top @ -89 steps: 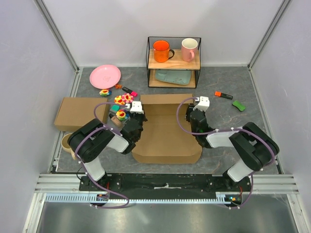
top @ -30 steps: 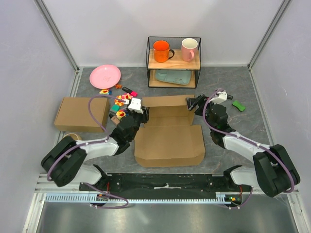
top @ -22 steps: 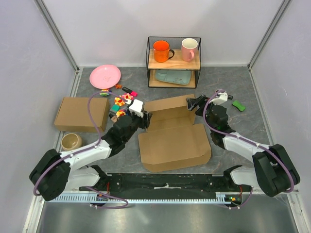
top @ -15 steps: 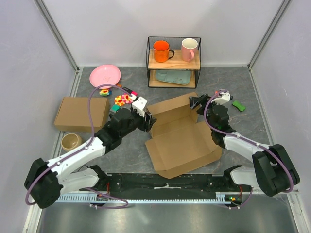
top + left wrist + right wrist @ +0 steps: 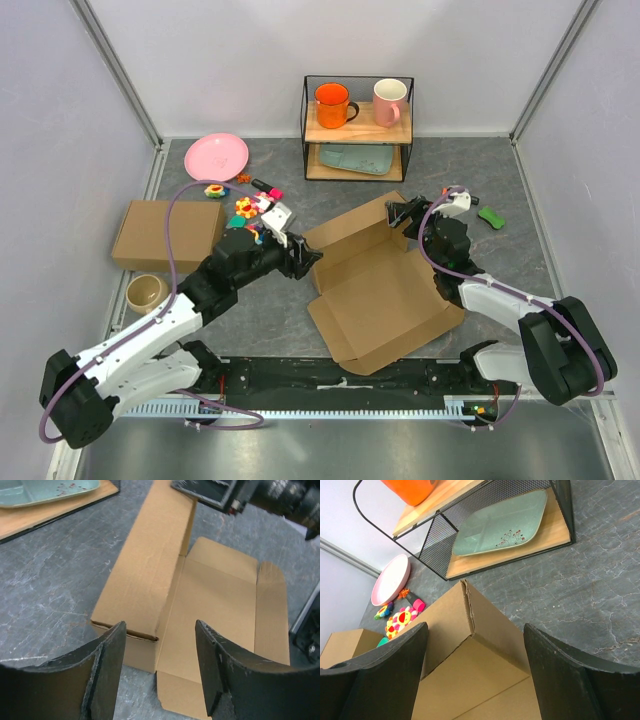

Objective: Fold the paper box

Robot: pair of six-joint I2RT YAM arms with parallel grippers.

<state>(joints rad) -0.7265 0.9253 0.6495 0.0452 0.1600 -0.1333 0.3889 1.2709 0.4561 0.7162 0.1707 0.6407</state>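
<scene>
In the left wrist view the left gripper [image 5: 160, 627] has its fingers [image 5: 107, 672] spread wide and holds nothing. The near end corner of the paper box [image 5: 220, 595] sits just ahead in the gap, and I cannot tell whether either pad touches it. The right gripper [image 5: 476, 627] is spread wide too, its jaws to either side of the box's [image 5: 470, 670] torn far corner, clamping it.

From above, the left gripper [image 5: 305, 257] is at the box's 9 o'clock corner and the right gripper [image 5: 397, 212] at its 1 o'clock corner. The paper box [image 5: 385, 300] lies open between them: one long wall stands up and the broad panel lies flat, reaching toward 5 o'clock.

The change is in heading, not in folding. Three seconds ago the box lay square to the near edge with both arms tucked close. It has since swung counter-clockwise over the last second, so the raised wall now runs from 9 o'clock up to 1 o'clock and the flat panel has slid to the right. The left arm has stretched out after it, and the right has risen and turned.

No new flap stands, so the task looks early. The skew probably means squaring the box, or re-aiming both grippers, before the next fold.

The second cardboard box [image 5: 165, 235] sits well apart at 9 o'clock, and the toys [image 5: 250, 210] lie near the left wrist.
</scene>
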